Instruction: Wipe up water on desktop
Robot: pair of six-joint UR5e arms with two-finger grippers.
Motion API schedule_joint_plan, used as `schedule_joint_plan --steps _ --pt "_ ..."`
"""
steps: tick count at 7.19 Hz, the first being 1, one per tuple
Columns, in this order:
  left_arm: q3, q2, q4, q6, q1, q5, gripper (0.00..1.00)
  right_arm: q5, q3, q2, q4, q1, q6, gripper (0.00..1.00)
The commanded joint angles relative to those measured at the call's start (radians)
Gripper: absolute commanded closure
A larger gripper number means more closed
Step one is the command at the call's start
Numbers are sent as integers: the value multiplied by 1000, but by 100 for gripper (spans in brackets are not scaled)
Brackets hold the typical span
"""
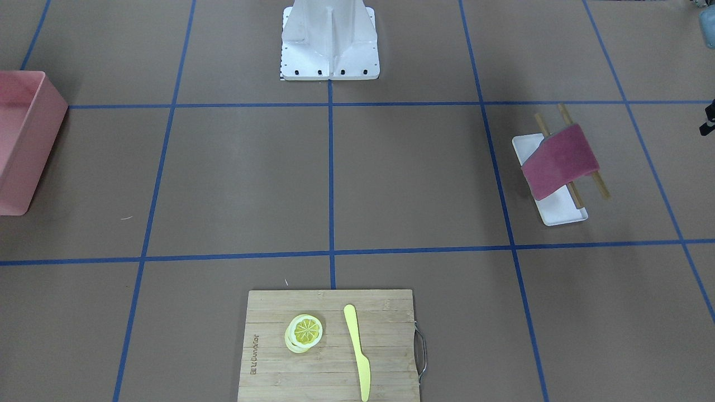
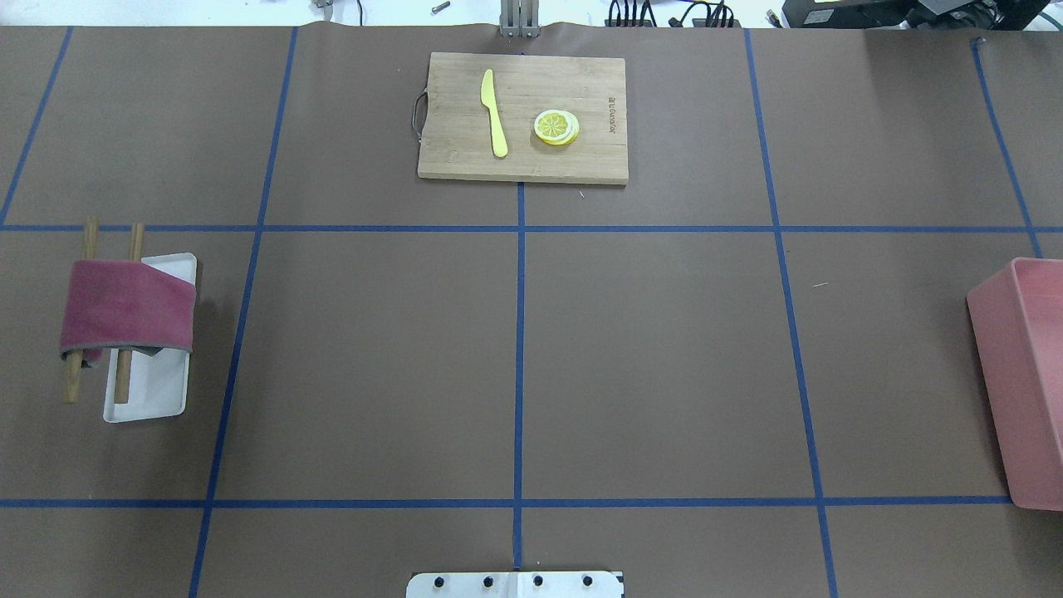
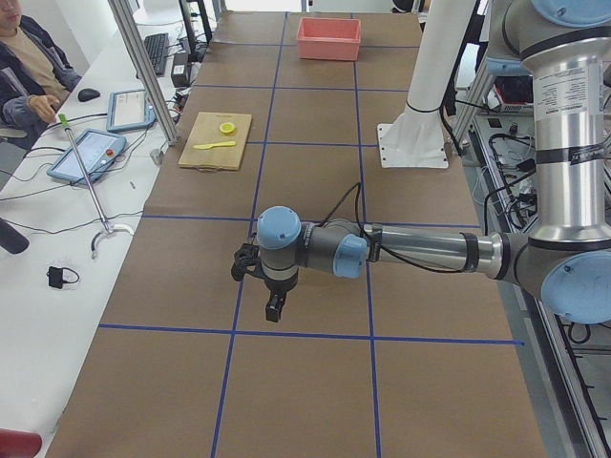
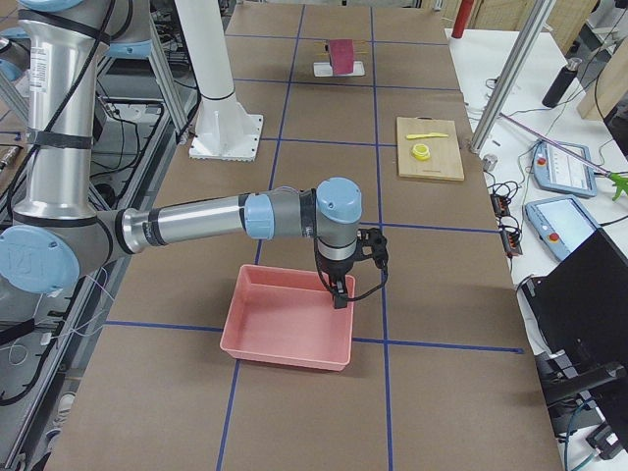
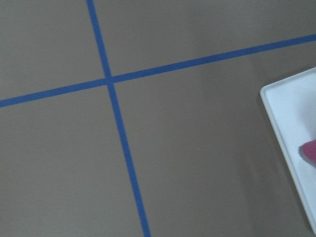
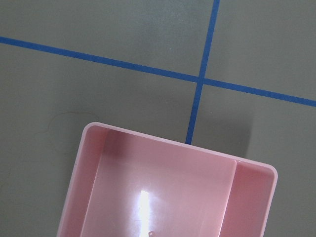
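The desktop point(image 2: 648, 349) is a matte brown surface with a grid of blue tape lines; no water shows on it. A maroon cloth point(image 2: 124, 316) hangs over two wooden sticks point(image 2: 124, 378) across a small white tray point(image 2: 154, 390) on my left side. The left wrist view shows the tray's corner point(image 5: 291, 113) and a bit of the cloth point(image 5: 310, 150). My left gripper point(image 3: 273, 310) hangs over the desktop near that tray. My right gripper point(image 4: 340, 294) hangs over a pink bin point(image 4: 289, 319). I cannot tell whether either gripper is open or shut.
The pink bin point(image 2: 1021, 382) stands at the right edge and is empty in the right wrist view point(image 6: 168, 187). A bamboo cutting board point(image 2: 523, 166) at the far middle holds a yellow knife point(image 2: 494, 112) and lemon slices point(image 2: 555, 127). The robot's white base point(image 1: 329, 42) stands at the near middle.
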Motion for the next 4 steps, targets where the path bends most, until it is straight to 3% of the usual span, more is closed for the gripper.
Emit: schedule_joint_plan --steps 1,2,4 --pt "-23 12 -12 2 -4 16 2 7 1 -8 1 1 0 0" --pt "-76 41 -9 -2 5 19 2 17 4 -8 1 1 0 0" --pt "-81 43 -49 14 7 -25 2 24 4 -8 1 1 0 0"
